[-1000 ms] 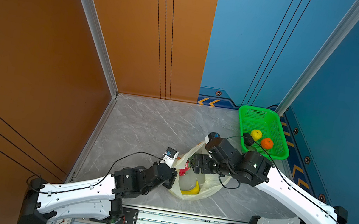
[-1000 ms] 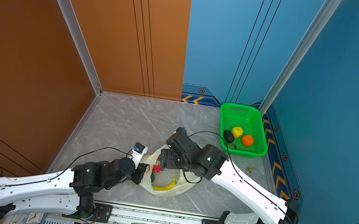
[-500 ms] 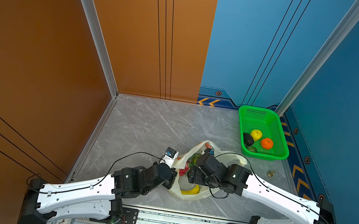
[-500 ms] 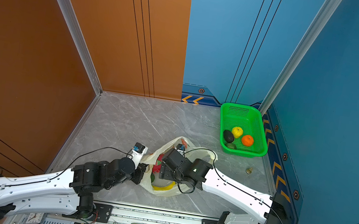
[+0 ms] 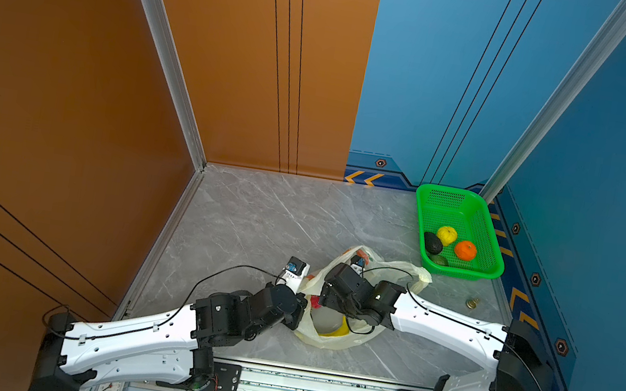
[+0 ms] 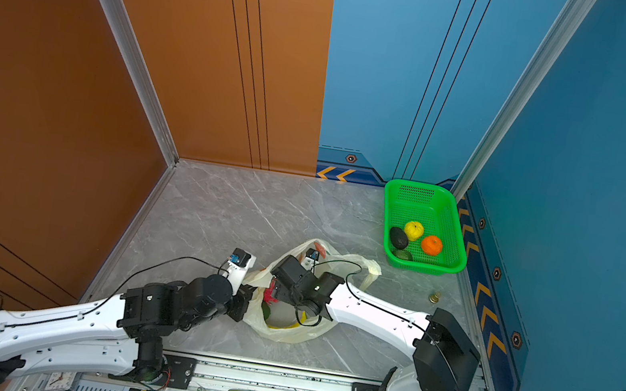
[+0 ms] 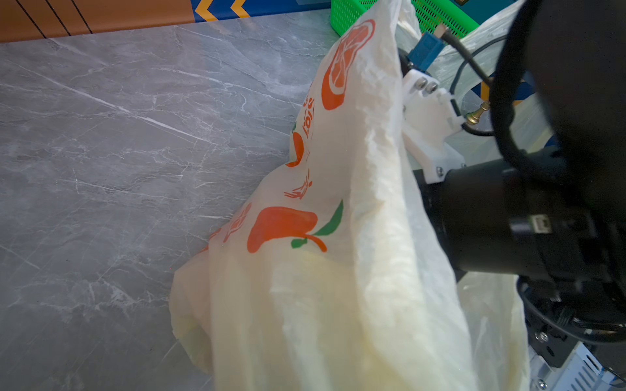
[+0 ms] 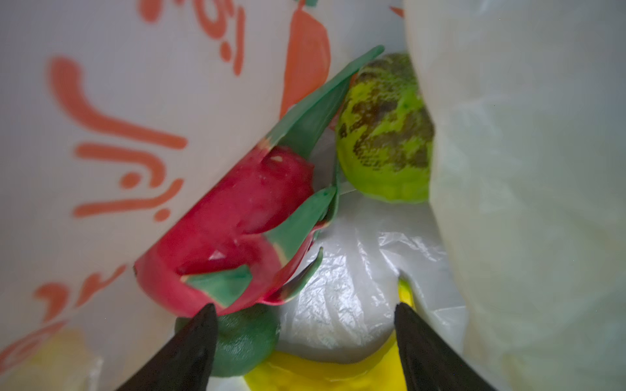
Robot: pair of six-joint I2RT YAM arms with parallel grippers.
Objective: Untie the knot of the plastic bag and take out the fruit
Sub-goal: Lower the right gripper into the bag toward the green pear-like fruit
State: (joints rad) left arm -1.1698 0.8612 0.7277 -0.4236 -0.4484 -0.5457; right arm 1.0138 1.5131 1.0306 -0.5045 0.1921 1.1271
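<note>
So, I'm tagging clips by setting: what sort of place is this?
Probably a robot test cell: two arms on a metal rail, a marble-look tabletop walled by orange and blue panels, fruit staged in a green basket.

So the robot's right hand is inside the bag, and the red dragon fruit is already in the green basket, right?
Not quite. The dragon fruit is not in the green basket. The right wrist view shows it inside the plastic bag, just ahead of the open right hand. The right hand is inside the bag, yes.
</note>
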